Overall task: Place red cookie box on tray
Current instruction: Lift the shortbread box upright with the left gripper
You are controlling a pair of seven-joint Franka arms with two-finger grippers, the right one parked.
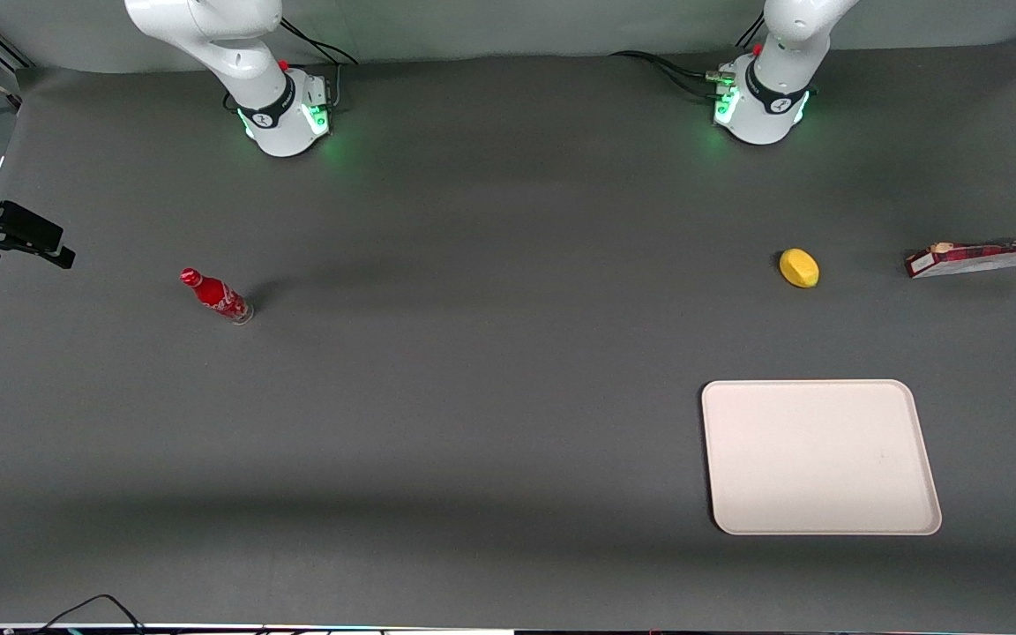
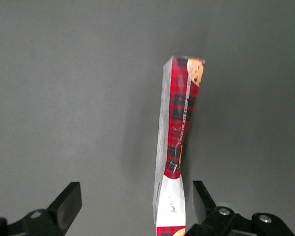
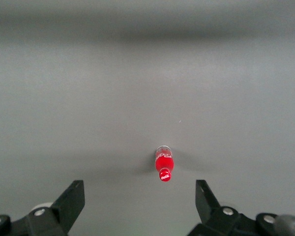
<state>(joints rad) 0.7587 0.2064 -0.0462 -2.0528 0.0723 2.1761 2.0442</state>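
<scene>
Red cookie box (image 2: 176, 147) stands on its narrow edge beneath the gripper (image 2: 137, 201), long axis running away between the wide-open fingers (nearer one finger), untouched.

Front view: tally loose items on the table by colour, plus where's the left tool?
Red: 2, the red cookie box and the red bottle
Yellow: 1, the lemon
Cream-white: 1, the tray
Total: 4
The left tool hangs open above the box's white-label end.
</scene>
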